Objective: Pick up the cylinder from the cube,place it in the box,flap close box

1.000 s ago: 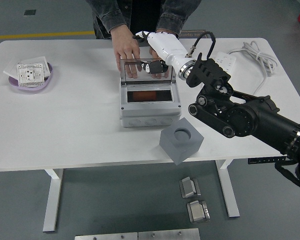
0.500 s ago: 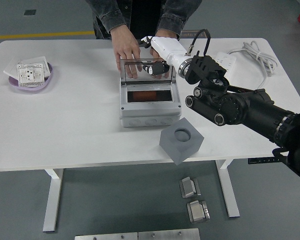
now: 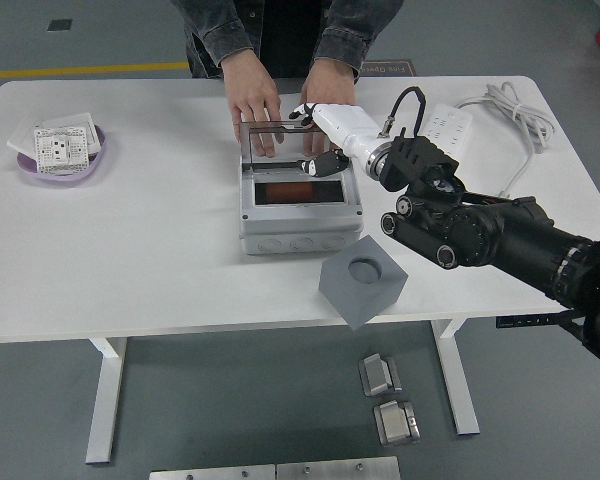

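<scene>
A white desk (image 3: 130, 250) carries a grey box (image 3: 300, 205) at its centre, its clear flap (image 3: 292, 138) standing open at the far side. A person across the desk rests both hands on the desk behind that flap. The robot's right hand (image 3: 320, 163) reaches in from the right, fingers (image 3: 308, 167) at the flap's upper edge, the closing swing running toward the near side. The reddish cylinder (image 3: 295, 191) lies inside, long axis left to right. The empty grey cube (image 3: 363, 278) sits near, clear of the swing.
</scene>
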Controlling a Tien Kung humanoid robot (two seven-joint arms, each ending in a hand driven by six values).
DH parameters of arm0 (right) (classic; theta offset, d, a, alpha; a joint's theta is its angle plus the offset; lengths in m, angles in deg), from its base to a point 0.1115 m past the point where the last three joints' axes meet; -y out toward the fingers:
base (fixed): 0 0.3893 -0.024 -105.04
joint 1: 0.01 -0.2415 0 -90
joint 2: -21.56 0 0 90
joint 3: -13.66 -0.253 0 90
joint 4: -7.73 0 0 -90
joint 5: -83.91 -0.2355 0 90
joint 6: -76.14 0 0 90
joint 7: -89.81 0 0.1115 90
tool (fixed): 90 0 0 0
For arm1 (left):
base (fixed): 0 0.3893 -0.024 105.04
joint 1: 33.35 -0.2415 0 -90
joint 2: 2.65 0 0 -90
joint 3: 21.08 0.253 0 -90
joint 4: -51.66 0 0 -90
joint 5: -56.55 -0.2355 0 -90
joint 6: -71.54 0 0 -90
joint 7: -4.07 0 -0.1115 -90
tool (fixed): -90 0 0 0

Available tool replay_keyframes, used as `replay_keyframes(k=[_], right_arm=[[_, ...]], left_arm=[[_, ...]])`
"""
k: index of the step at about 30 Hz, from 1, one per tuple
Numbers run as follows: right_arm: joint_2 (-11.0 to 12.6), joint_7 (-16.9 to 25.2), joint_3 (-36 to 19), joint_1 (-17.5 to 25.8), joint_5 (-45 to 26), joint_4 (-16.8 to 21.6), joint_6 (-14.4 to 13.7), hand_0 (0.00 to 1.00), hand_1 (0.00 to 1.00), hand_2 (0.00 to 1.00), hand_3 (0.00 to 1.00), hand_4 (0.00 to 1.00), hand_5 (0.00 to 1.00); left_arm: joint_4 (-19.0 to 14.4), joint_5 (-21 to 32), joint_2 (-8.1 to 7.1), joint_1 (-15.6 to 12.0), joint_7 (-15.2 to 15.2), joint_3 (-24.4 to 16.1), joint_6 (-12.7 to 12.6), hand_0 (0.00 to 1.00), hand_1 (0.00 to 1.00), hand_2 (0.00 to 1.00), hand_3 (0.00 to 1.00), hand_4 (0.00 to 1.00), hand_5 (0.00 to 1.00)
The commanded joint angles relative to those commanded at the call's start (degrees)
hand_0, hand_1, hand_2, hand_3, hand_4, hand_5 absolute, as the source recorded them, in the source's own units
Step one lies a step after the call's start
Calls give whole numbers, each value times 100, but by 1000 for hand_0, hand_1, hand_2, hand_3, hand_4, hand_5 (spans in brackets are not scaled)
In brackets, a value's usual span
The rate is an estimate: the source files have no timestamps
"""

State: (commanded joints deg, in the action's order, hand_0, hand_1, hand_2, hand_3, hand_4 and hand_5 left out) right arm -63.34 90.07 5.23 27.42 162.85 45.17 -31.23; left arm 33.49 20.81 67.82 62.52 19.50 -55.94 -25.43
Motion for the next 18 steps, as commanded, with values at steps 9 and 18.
replay_keyframes(k=[9, 18], right_arm=[[244, -98, -279, 187, 603, 501, 4, 785, 737, 769, 841, 789, 184], [516, -156, -493, 451, 987, 988, 11, 780, 734, 770, 841, 798, 205]], left_arm=[[-8, -61, -15, -2, -7, -88, -4, 709, 705, 562, 783, 743, 285], [7, -52, 5, -60, -3, -124, -1, 710, 705, 563, 783, 742, 285]])
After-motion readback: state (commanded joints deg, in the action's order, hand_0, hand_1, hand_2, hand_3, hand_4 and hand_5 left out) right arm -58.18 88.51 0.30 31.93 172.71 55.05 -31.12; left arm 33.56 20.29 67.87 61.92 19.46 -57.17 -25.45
